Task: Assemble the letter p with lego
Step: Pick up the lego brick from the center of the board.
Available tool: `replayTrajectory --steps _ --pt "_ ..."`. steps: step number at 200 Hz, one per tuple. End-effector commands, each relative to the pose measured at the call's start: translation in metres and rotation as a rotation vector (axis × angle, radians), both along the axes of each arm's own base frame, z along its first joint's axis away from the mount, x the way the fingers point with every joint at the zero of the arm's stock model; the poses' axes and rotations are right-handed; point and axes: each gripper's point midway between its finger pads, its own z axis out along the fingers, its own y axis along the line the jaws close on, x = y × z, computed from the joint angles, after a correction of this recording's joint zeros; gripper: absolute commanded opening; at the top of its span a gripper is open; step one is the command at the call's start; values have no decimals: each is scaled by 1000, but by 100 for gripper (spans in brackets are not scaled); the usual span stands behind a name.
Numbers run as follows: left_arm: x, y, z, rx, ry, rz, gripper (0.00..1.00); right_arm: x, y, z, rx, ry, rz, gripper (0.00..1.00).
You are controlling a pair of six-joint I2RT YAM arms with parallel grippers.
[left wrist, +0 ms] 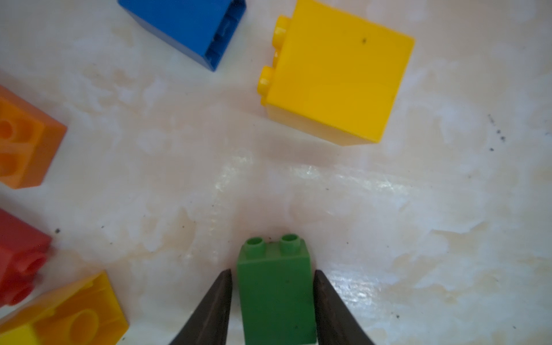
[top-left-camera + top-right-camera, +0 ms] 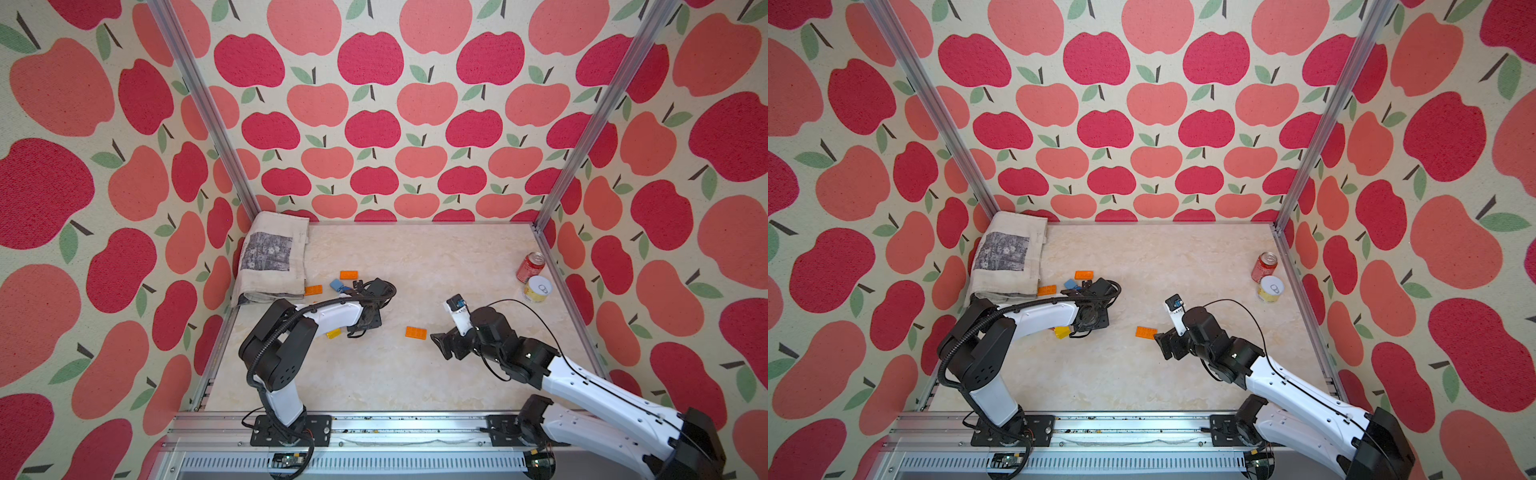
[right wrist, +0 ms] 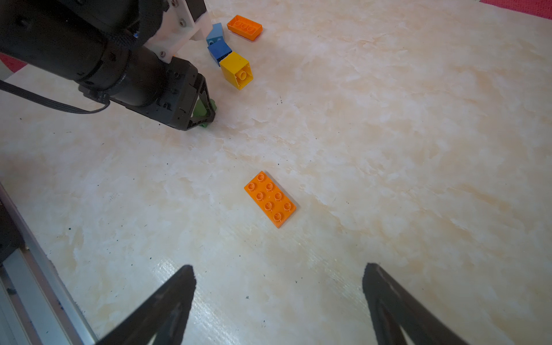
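The left gripper [image 1: 272, 271] was closing on the green brick [image 1: 276, 298] (studs forward). In a top view the orange plate [image 2: 415, 333] lay at its three o'clock, nearer the open right gripper [image 3: 278, 265].

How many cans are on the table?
2. A red metal soda can is near the right edge of the table; a shorter yellow pull-tab tin can is in front of it. None looks hidden.
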Motion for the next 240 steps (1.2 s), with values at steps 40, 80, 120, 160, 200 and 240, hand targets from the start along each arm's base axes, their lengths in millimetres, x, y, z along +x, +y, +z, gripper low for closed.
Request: replayTrajectory --steps 40,80,120,160,200,240 --pt "-4 -1 0 -37 -11 -46 26 9 -1 13 75 33 -86 92" --pt "6 -43 50 -179 -261 -355 24 8 12 15 237 209 -92 90" --pt "-17 -97 98 -305 -528 -774 23 9 24 26 285 279 -71 87" --pt "-59 -122 135 -455 -836 -1061 22 3 41 38 354 328 -5 80" --pt "-83 -132 135 -474 -881 -1214 19 0 50 35 371 374 27 70" --pt "-92 -140 130 -470 -906 -1283 18 -4 57 30 392 408 38 60"
